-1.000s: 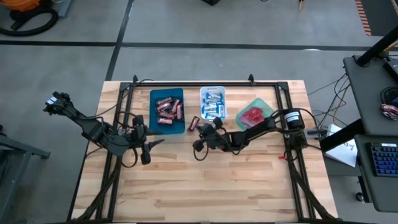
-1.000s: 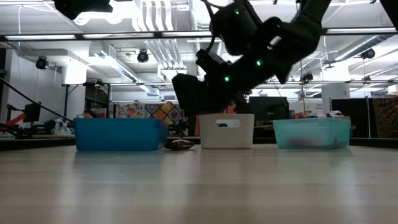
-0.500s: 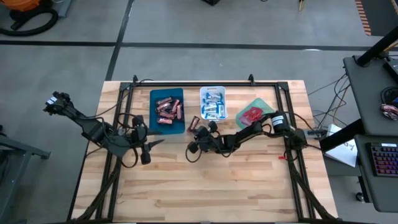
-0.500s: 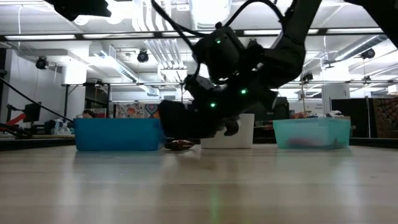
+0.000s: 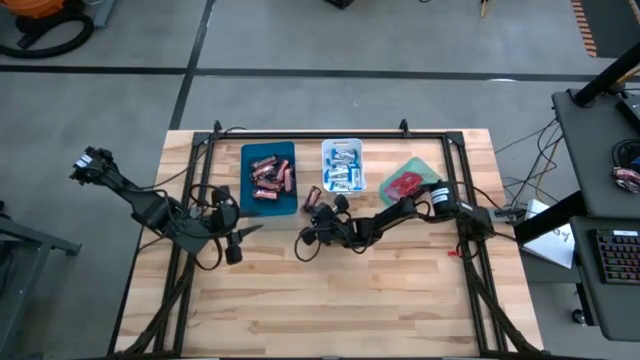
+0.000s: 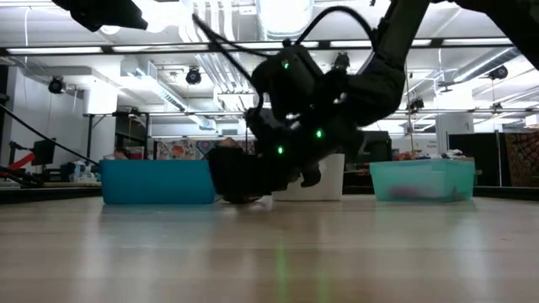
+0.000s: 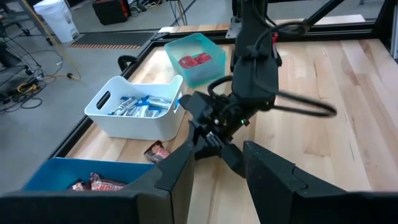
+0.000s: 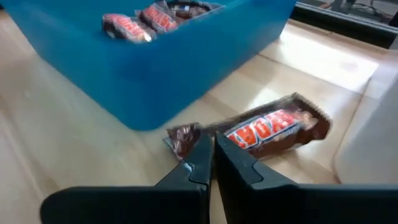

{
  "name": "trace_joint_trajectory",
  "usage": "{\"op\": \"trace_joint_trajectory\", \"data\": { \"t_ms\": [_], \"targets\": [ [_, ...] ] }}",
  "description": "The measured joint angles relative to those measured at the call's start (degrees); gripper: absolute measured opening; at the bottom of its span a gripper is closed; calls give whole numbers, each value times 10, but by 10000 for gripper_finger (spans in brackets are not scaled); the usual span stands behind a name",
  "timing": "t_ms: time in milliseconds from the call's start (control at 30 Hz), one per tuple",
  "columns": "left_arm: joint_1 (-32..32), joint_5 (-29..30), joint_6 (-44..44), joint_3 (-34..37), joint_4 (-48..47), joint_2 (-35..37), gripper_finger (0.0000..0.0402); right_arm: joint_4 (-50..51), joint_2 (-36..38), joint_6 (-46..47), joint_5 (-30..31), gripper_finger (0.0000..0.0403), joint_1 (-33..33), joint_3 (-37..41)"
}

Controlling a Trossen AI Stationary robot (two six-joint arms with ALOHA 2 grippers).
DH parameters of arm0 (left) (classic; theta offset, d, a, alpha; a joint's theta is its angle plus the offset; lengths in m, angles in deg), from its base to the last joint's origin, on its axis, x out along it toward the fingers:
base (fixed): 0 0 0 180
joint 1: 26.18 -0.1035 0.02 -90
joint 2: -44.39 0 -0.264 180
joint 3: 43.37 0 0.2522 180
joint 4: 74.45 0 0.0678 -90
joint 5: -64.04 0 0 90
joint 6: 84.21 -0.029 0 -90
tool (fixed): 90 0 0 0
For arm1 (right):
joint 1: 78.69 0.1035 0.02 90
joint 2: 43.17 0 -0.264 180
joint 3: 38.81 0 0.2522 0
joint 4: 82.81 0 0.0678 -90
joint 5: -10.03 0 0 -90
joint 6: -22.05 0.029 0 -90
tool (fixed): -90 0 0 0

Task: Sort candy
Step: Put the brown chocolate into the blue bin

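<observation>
Approaching the last loose brown-red candy bar [image 8: 277, 132] on the table [image 5: 330, 300] between blue tray [image 5: 269, 176] and white tray [image 5: 341, 165], the right tool [image 8: 209, 163], fingers closed, must open, straddle and grip it; the left tool [image 7: 217, 177] waits part-open.

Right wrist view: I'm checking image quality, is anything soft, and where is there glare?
Right wrist view: the blue bin looks smeared, while the brown candy bar reads clearer. Low view: ceiling lights blow out, the arm is backlit, and the tabletop shows a pale sheen.
</observation>
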Motion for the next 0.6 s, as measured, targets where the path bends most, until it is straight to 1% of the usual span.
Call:
{"op": "trace_joint_trajectory", "data": {
  "t_ms": [67,133,300,400,600],
  "targets": [
    [0,0,0,0,1,0,123,-2,-12,0,3,13,0,-6],
    [0,1,0,0,1,0,123,-3,-15,0,-8,13,0,-10],
    [0,0,5,0,1,-2,123,20,-11,5,-22,13,8,-15],
    [0,0,6,0,1,-3,123,55,-3,25,-45,13,15,-19],
    [1,0,12,0,1,-6,123,129,15,88,-124,13,37,-26]
  ]
}}
